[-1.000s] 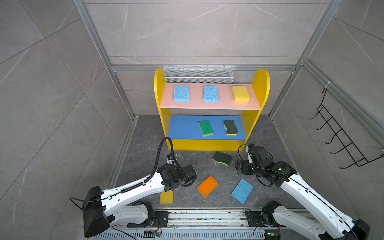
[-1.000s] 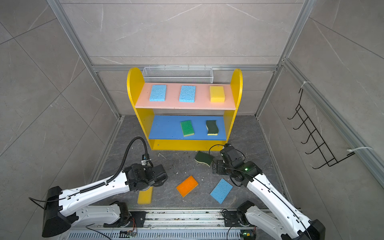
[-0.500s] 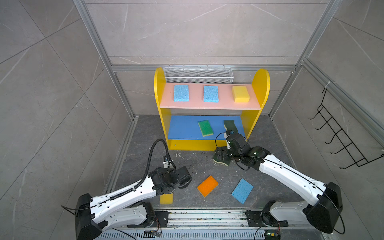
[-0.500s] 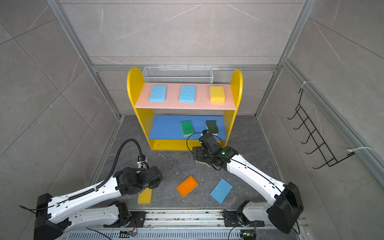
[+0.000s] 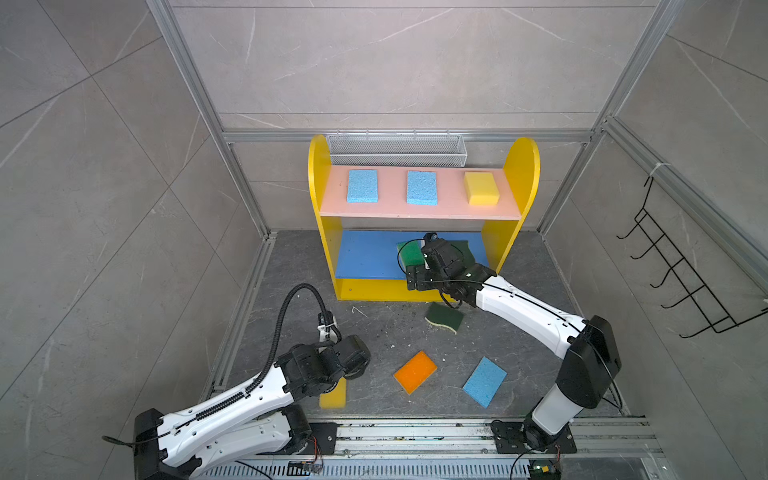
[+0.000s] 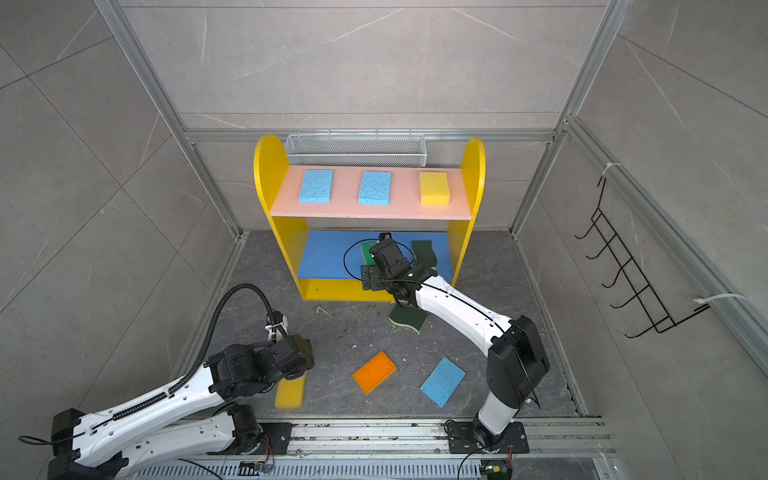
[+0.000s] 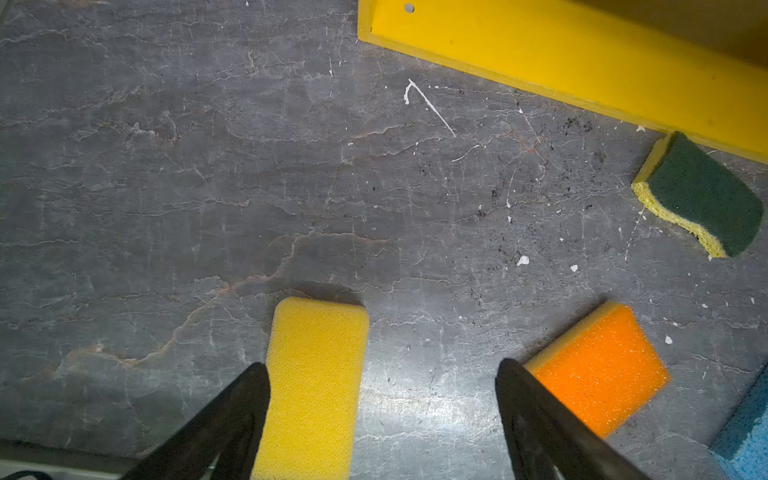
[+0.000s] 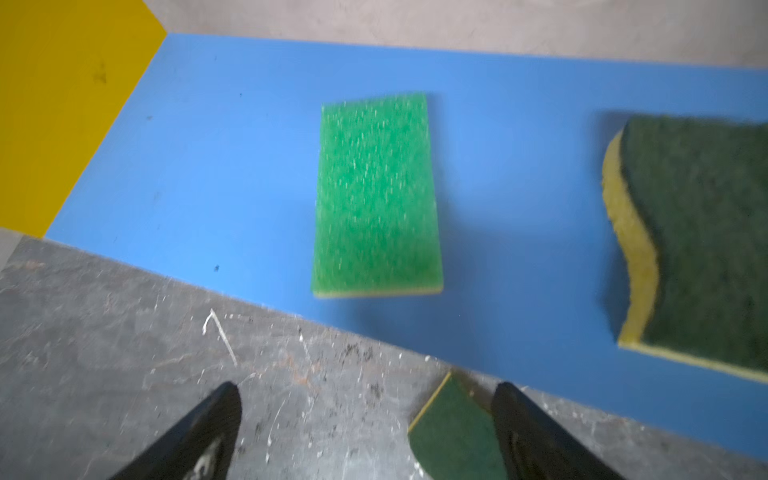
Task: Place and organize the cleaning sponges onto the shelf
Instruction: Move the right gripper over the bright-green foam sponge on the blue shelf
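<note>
the shelf [image 5: 521, 174] carries five sponges [image 5: 422, 188]; four more lie on the grey floor [image 5: 374, 328].

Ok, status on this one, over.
Left gripper open above loose yellow sponge. Right gripper open at shelf front. Five sponges shelved, four on floor. Nothing blocking.

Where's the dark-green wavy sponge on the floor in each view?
Top view: dark-green wavy sponge just in front of the shelf.
Top view: same spot.
Left wrist: near the frame edge, by the shelf's yellow base.
Right wrist: only a corner shows, beside a finger of the right hand.
Landmark: white hooked mark, in all four.
</note>
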Controlling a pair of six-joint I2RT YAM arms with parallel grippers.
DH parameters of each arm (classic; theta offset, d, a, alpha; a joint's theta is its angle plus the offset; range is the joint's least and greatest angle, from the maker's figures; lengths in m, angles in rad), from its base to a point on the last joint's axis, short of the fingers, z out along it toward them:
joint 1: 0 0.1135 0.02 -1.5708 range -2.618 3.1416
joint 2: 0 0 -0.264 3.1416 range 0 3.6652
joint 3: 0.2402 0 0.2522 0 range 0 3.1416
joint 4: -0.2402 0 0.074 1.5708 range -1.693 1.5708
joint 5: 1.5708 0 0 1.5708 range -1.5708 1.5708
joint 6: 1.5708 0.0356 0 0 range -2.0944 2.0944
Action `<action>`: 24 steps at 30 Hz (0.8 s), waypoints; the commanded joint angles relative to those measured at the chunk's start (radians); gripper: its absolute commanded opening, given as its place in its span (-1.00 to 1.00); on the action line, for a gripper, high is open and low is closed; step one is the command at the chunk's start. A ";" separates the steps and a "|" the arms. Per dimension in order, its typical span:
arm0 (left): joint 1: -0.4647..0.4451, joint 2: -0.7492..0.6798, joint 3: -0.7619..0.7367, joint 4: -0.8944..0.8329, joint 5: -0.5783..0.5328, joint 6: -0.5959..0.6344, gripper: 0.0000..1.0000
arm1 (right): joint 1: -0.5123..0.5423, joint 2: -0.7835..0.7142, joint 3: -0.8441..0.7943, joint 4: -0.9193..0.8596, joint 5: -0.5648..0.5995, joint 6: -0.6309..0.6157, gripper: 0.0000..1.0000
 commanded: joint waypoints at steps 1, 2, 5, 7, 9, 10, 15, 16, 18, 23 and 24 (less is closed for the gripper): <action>0.018 -0.018 0.006 0.041 0.013 0.073 0.76 | 0.006 0.056 0.067 -0.019 0.073 -0.026 0.94; 0.023 -0.022 0.006 0.039 0.013 0.078 0.76 | 0.006 0.073 0.086 -0.025 0.079 -0.032 0.94; 0.036 -0.037 0.005 0.043 0.017 0.090 0.76 | 0.004 0.139 0.157 -0.064 0.087 -0.043 0.95; 0.042 -0.048 0.003 0.042 0.020 0.094 0.77 | 0.005 0.179 0.201 -0.095 0.093 -0.048 0.95; 0.048 -0.057 -0.002 0.041 0.020 0.094 0.76 | 0.004 0.206 0.221 -0.097 0.091 -0.057 0.94; 0.052 -0.061 -0.007 0.040 0.020 0.093 0.76 | 0.004 0.214 0.227 -0.094 0.091 -0.059 0.94; 0.069 -0.084 -0.029 0.038 0.028 0.085 0.77 | 0.000 0.253 0.267 -0.113 0.121 -0.063 0.95; 0.074 -0.087 -0.031 0.038 0.030 0.087 0.77 | -0.002 0.261 0.276 -0.117 0.125 -0.066 0.95; 0.082 -0.091 -0.031 0.039 0.032 0.094 0.77 | -0.008 0.283 0.299 -0.132 0.132 -0.069 0.95; 0.095 -0.084 -0.031 0.044 0.039 0.106 0.78 | -0.016 0.333 0.361 -0.169 0.136 -0.078 0.94; 0.098 -0.083 -0.031 0.044 0.040 0.108 0.78 | -0.017 0.339 0.369 -0.173 0.139 -0.079 0.95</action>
